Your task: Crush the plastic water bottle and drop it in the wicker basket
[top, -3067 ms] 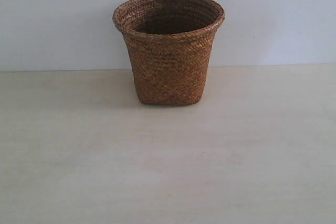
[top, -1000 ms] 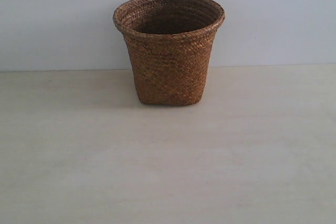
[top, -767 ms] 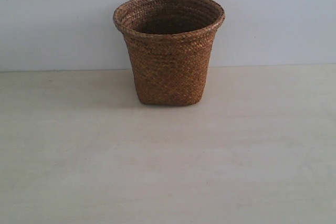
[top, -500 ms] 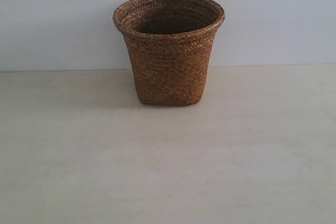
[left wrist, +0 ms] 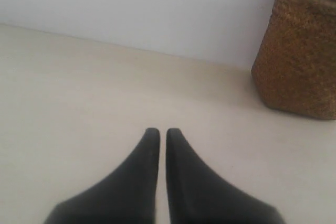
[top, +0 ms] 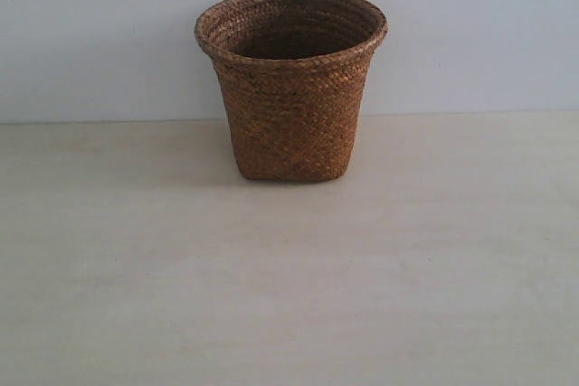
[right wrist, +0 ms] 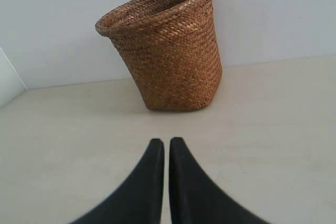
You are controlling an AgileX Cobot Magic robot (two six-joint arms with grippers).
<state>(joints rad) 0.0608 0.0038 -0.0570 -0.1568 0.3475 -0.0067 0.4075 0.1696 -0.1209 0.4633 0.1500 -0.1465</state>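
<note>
The brown wicker basket (top: 291,88) stands upright at the back middle of the pale table, close to the wall; it also shows in the left wrist view (left wrist: 300,51) and the right wrist view (right wrist: 167,48). The plastic water bottle is out of view in every frame. Neither gripper appears in the exterior view. My left gripper (left wrist: 158,134) is shut with nothing between its black fingers, high over bare table off to the basket's side. My right gripper (right wrist: 166,142) is likewise shut and empty, pointing at the basket from a short distance in front of it.
A pale wooden table (top: 289,287) spreads in front of the basket. A plain white wall (top: 90,33) rises just behind it. A wall corner shows at the edge of the right wrist view (right wrist: 10,82).
A dark arm part seen at the top left of the exterior view 3.1 s ago has left the frame. Since 1.0 s ago nothing has visibly changed.
</note>
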